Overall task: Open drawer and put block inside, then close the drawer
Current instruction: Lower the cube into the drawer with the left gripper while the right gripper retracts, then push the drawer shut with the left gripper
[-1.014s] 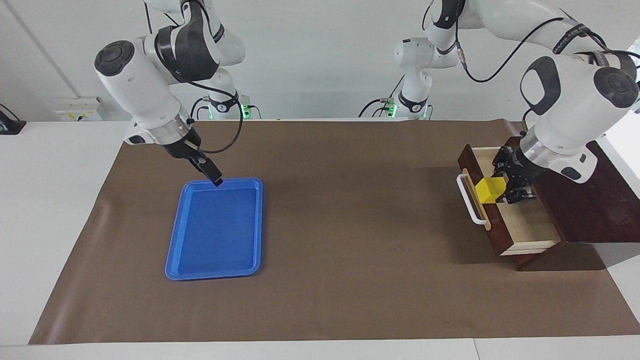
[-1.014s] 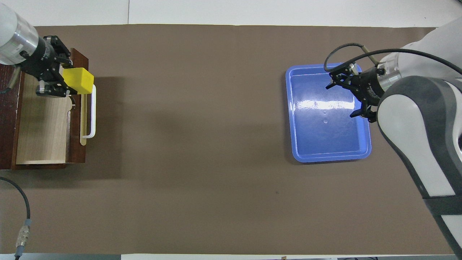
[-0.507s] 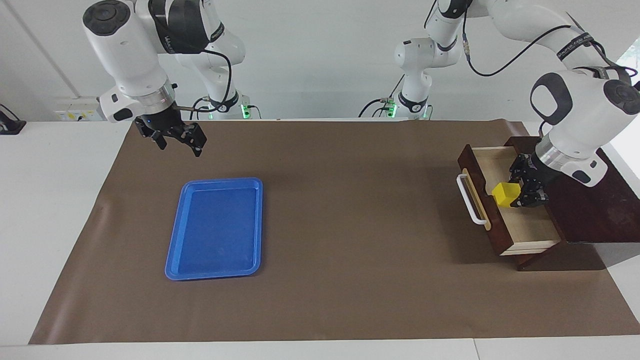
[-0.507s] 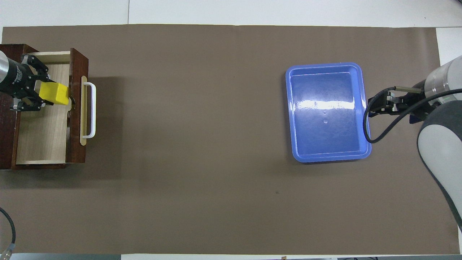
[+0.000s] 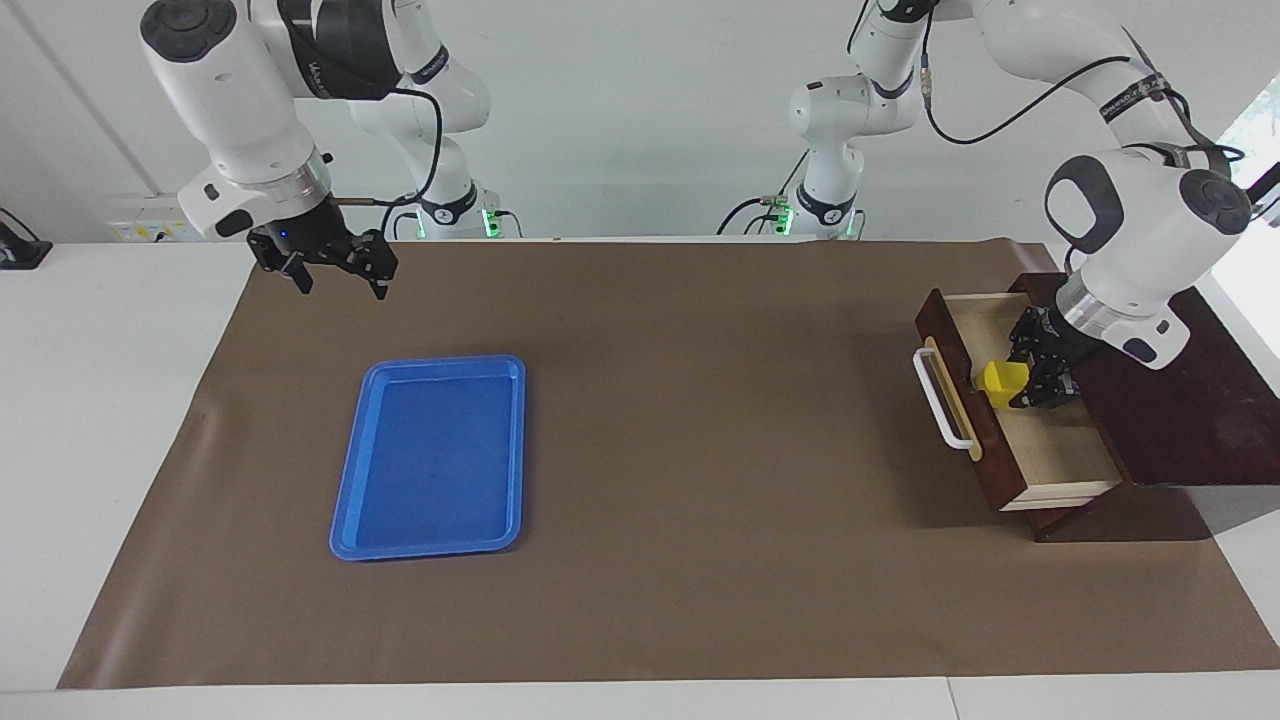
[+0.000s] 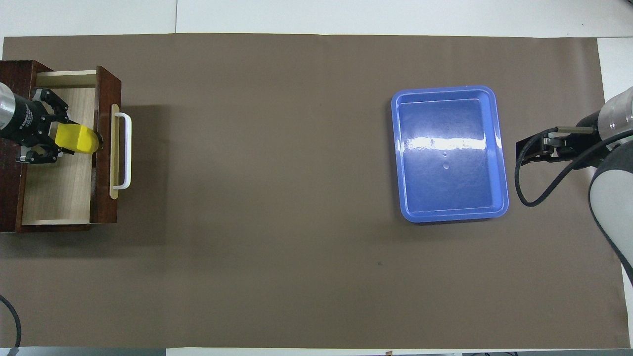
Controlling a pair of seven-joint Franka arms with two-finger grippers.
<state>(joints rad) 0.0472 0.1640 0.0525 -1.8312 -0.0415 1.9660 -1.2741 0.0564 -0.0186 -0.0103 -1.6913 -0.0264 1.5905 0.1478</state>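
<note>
We see the drawer pulled open at the left arm's end of the desk. Inside it, the left tool grips the block, just inside the front panel, at nine o'clock from the tool. The right tool, fingers spread, hangs over the desk beside the blue tray.

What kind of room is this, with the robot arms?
Probably a robot test lab: two white arms bolted at one table, a brown mat laid on it, and only practice things, a blue tray and a small wooden drawer.
</note>
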